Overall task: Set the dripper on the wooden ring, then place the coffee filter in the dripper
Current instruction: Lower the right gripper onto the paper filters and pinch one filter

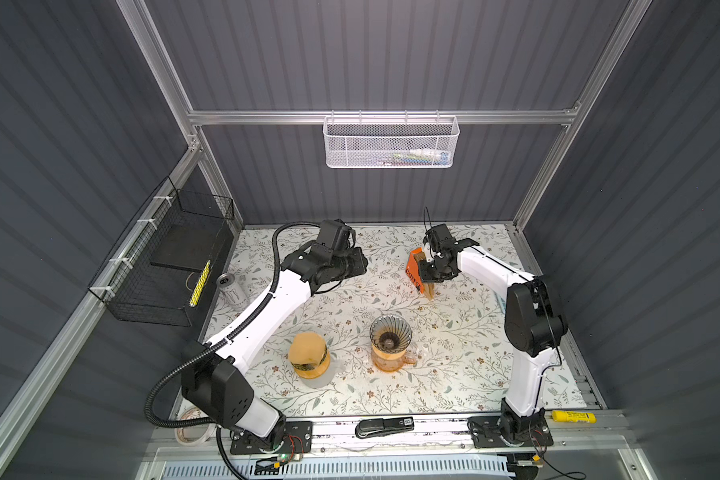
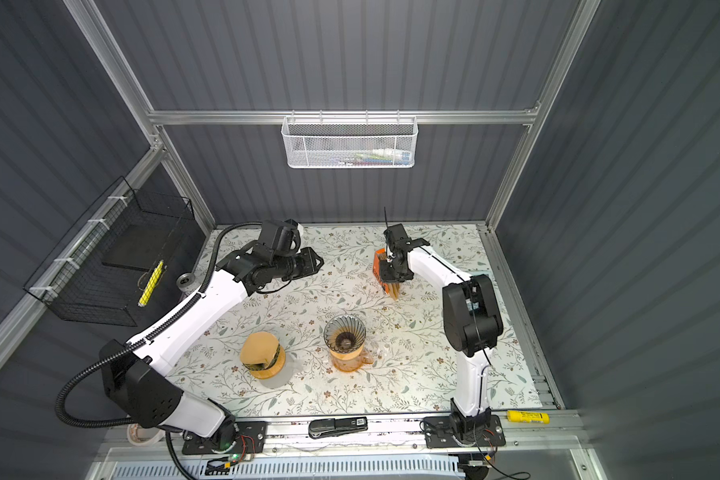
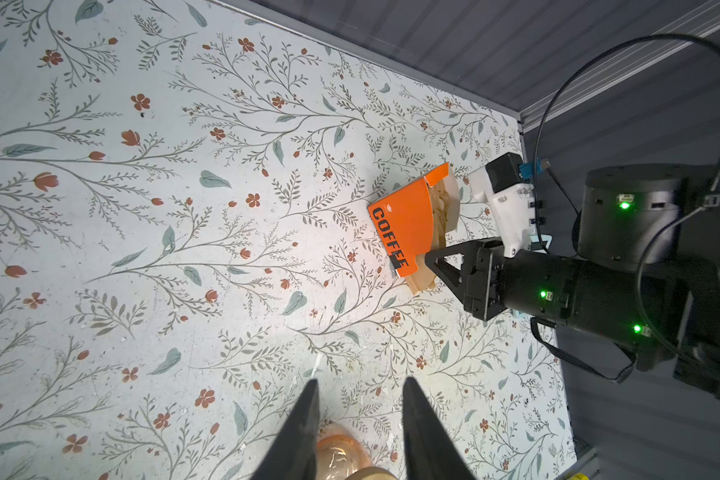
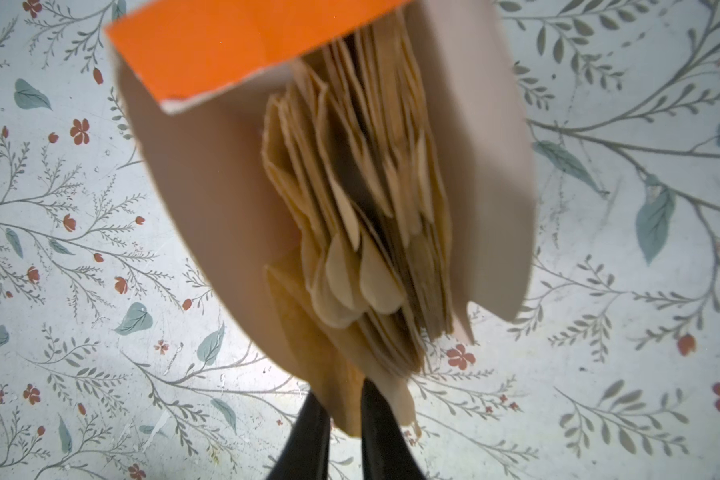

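Note:
An orange "COFFEE" box point(image 1: 413, 268) point(image 2: 377, 266) point(image 3: 404, 228) point(image 4: 233, 41) stands at the back right of the floral table, its open end full of brown filters. My right gripper point(image 1: 431, 283) point(image 2: 393, 286) point(image 3: 430, 262) point(image 4: 344, 415) is at that opening, still part open around the edge of one coffee filter point(image 4: 329, 374) that sticks out of the stack. The ribbed glass dripper point(image 1: 390, 330) point(image 2: 344, 332) sits empty on an amber glass server in the middle front. My left gripper point(image 1: 362, 262) point(image 2: 319, 262) point(image 3: 360, 399) hovers at the back left, open and holding nothing.
A tan-topped amber vessel point(image 1: 308, 355) stands left of the dripper. A can point(image 1: 229, 284) sits by the left wall under a black wire basket point(image 1: 163, 266). A stapler point(image 1: 385, 427), a tape roll point(image 1: 192, 430) and a yellow tube point(image 1: 574, 415) lie along the front rail.

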Tool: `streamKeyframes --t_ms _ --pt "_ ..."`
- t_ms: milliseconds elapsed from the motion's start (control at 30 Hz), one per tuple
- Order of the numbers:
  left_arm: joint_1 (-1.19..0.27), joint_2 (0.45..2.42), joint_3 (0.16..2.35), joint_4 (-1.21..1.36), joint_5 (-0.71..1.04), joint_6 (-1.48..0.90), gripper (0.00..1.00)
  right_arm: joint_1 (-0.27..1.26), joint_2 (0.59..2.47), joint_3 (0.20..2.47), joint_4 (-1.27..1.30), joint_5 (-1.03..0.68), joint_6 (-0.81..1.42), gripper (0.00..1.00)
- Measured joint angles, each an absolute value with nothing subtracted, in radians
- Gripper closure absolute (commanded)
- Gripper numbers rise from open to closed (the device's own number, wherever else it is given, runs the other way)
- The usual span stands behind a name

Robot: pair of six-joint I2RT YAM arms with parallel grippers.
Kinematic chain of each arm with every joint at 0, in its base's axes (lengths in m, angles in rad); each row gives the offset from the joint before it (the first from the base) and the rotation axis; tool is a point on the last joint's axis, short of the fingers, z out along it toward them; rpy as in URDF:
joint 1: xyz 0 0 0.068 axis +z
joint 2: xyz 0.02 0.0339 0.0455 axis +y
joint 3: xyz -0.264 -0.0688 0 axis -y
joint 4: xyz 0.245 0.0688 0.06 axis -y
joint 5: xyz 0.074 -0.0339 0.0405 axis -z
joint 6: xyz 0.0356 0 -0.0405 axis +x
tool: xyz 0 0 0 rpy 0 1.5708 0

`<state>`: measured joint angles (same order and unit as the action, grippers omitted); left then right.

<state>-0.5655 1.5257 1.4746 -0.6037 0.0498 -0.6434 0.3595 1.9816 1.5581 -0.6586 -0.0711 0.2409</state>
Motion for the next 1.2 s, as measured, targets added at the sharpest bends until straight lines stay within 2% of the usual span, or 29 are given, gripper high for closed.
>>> streamKeyframes --t_ms 1067,1200 --pt "-0.543 1.535 1.475 -0.584 0.072 -0.643 0.66 0.36 2.039 1.584 -0.66 -0.04 0.235 0.82" --pt "-0.54 1.536 1.475 -0.582 0.072 -0.643 0.66 0.36 2.043 1.584 -0.662 -0.04 0.231 0.88"
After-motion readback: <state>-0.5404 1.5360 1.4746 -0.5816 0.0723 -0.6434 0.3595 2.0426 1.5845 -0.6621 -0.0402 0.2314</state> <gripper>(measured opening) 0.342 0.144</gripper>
